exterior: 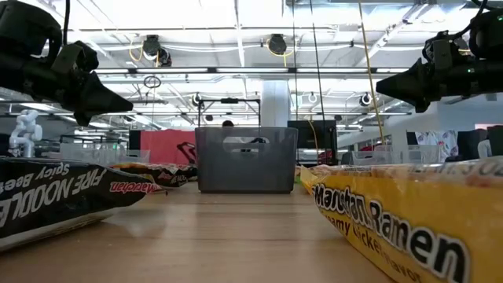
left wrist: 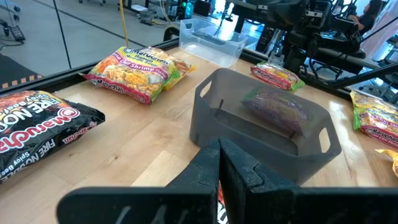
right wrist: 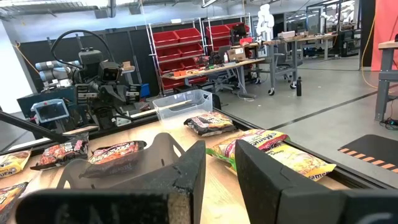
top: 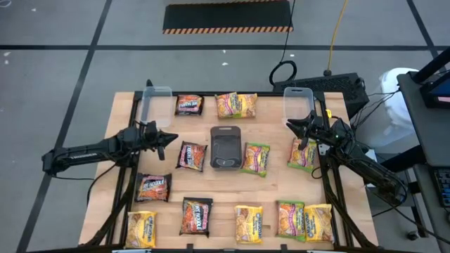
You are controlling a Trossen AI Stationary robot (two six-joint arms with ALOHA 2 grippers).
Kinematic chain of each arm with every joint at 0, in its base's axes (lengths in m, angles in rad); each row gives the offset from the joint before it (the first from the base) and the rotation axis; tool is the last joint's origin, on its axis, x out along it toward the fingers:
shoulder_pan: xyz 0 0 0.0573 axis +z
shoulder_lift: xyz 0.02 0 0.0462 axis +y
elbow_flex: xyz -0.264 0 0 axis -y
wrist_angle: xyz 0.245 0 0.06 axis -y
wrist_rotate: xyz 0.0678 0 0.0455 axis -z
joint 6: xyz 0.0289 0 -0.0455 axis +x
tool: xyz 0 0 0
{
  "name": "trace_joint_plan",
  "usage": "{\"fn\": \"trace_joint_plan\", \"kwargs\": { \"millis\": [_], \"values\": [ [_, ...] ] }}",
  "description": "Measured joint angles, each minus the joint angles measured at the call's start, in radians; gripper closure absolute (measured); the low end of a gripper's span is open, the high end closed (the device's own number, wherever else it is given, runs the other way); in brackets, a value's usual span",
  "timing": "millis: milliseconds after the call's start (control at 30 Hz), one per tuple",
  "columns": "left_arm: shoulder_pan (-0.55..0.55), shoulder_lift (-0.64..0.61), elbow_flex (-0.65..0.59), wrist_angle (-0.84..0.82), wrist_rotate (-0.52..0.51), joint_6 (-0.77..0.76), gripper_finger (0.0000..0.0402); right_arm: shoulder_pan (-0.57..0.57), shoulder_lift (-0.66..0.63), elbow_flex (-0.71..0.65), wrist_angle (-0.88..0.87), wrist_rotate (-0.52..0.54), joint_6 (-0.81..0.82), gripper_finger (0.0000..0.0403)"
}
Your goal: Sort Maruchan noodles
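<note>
Left pincer, fingers together, hovers empty; just ahead lies a dark brown flat plastic noodle packet. Spread first, descend squarely. Right pincer waits apart.

The scene is brightly and evenly lit from overhead. In the low view, long ceiling strip lights blow out to white glare, and the two arms hang as dark silhouettes against them. The nearest noodle packets in that view are soft and out of focus, while the dark grey tray further back is sharper. From above, shadows on the bench are faint and short. Plastic wrappers catch small highlights. In both wrist views the nearest dark fingers are blurred and the room behind is clearer.
</note>
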Motion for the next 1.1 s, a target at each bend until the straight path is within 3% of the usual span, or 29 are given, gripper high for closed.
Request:
{"fn": "trace_joint_plan", "kwargs": {
  "millis": [500,800,1100],
  "values": [
    [0.000,0.000,0.000,0.000,0.000,0.000,0.0396,0.000,0.000,0.000,0.009,0.000,0.006,0.0321],
    [0.000,0.000,0.000,0.000,0.000,0.000,0.0396,0.000,0.000,0.000,0.059,-0.003,0.263,0.0321],
    [0.000,0.000,0.000,0.002,0.000,0.000,0.0396,0.000,0.000,0.000,0.056,0.000,0.281,0.0321]
  ]
}}
